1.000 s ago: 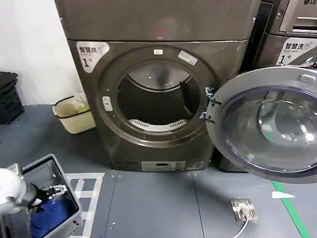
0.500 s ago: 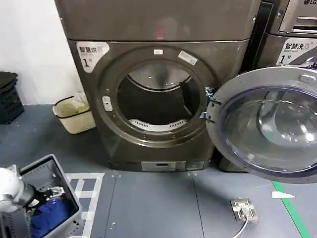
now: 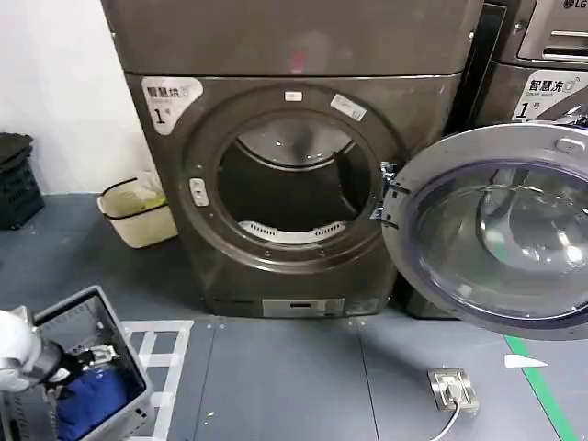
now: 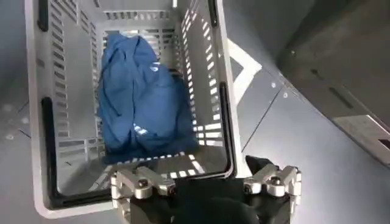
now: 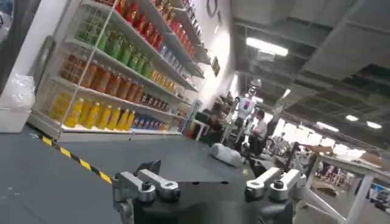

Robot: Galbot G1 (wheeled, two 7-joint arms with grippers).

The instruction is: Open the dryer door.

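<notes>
The dryer door (image 3: pixel 501 230), chrome-rimmed with dark glass, stands swung wide open to the right of the dark grey dryer, hinged at the right of the round drum opening (image 3: pixel 289 188). My left gripper (image 3: pixel 92 356) hangs low at the left, far from the door, over a grey slatted basket (image 3: pixel 110 322). In the left wrist view the left gripper (image 4: pixel 204 182) is open and holds nothing, above the basket's rim (image 4: pixel 36 122) and a blue cloth (image 4: pixel 143 97) inside. In the right wrist view my right gripper (image 5: pixel 207 182) is open, facing a room with shelves.
A cream bin (image 3: pixel 138 213) stands left of the dryer by the white wall, with a black crate (image 3: pixel 16 179) farther left. A neighbouring machine (image 3: pixel 542 73) stands behind the open door. A floor socket box (image 3: pixel 452 388) with a cable lies on the grey floor.
My left arm has drawn slightly left and down over the basket. The door has stayed open in the same place.
</notes>
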